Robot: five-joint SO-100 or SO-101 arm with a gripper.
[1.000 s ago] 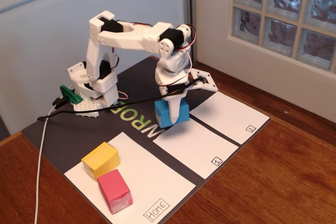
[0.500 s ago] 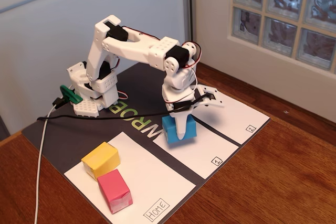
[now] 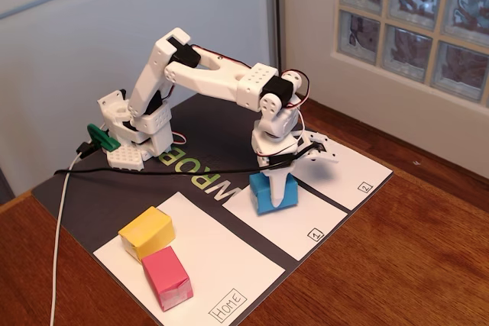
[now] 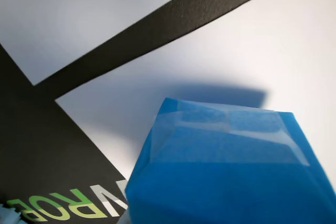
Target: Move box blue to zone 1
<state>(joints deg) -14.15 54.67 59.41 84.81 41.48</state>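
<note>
In the fixed view the white arm reaches out from its base at the back of the dark mat, and its fingers (image 3: 276,188) pinch the box blue (image 3: 273,193) — one white finger lies down the box's front face while the other is hidden behind it. The box sits tilted over the rear end of zone 1 (image 3: 294,215), the white panel with a small boxed "1" in its near corner; whether its underside touches the paper cannot be told from this angle. The wrist view fills its lower right with the box blue (image 4: 231,177), its taped paper wrapping plain to see, and it throws a soft shadow on the white paper behind it. A dark strip of mat crosses above that shadow, and green and white lettering (image 4: 68,205) shows at the lower left.

To the right in the fixed view lies the panel marked "2" (image 3: 336,169), apart from zone 1 by a dark strip. Nearer the camera, the larger Home panel (image 3: 221,272) bears the yellow box (image 3: 147,233) and the pink box (image 3: 167,278), just beside each other. The mat (image 3: 92,192) rests on a brown wooden desk (image 3: 397,265) — a white cable (image 3: 58,242) trails off its left edge.
</note>
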